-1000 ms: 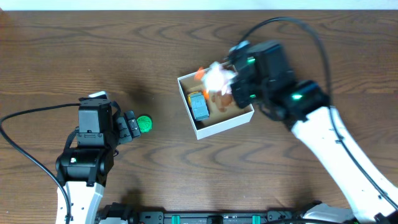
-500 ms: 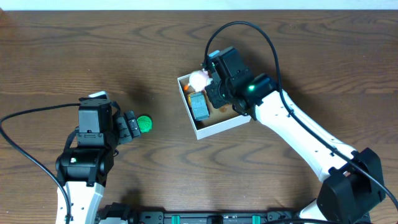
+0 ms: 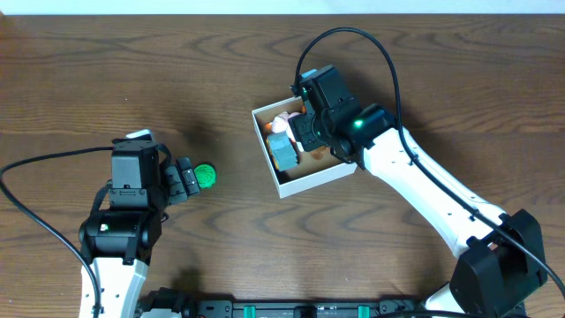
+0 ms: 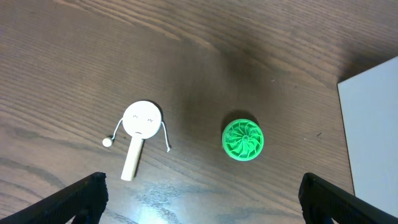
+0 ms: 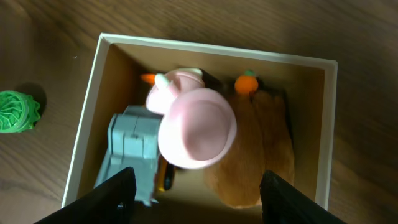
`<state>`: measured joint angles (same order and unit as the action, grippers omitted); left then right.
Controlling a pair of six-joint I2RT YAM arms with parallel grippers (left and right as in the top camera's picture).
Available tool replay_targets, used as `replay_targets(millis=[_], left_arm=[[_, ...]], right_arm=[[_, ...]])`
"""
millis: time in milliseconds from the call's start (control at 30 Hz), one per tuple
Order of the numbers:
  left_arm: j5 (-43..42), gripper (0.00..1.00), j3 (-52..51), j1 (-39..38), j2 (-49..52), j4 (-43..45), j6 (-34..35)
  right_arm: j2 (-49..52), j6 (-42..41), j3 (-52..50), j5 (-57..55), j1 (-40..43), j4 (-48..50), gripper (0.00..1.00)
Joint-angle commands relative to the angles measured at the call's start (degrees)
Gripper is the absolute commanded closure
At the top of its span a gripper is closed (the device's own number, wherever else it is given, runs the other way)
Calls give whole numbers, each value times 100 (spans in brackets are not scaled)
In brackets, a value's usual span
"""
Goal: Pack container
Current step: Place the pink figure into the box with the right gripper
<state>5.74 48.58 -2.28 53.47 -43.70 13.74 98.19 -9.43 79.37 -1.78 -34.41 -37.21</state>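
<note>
Even, diffuse light throughout. Overhead sharp. Left wrist: sharp, soft dark shadow patch on tabletop [image 4: 249, 68]. Right wrist: container [image 5: 82, 124] interior dim, pink toy [image 5: 196, 127] slightly soft-focus.

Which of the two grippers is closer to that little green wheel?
Left. The left gripper sits right beside the green wheel; the right gripper hangs over the container.

square shallow cardboard box [image 3: 313, 180], white walls and rim, plain brown inside, open-topped, slightly rotated, partly filled, just above centre of overhead frame
</note>
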Motion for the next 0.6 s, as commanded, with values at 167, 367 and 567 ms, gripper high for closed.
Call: replay_targets(millis=[167, 367, 567], left_arm=[[-20, 2, 116, 28, -42, -22, 55], [-20, 2, 116, 28, -44, -52, 55], [-20, 2, 116, 28, -42, -57, 55]], right_arm=[[81, -55, 39, -249, 44, -105, 40], [15, -1432, 50, -1263, 564, -619, 48], [22, -1801, 44, -946, 1357, -1545, 62]])
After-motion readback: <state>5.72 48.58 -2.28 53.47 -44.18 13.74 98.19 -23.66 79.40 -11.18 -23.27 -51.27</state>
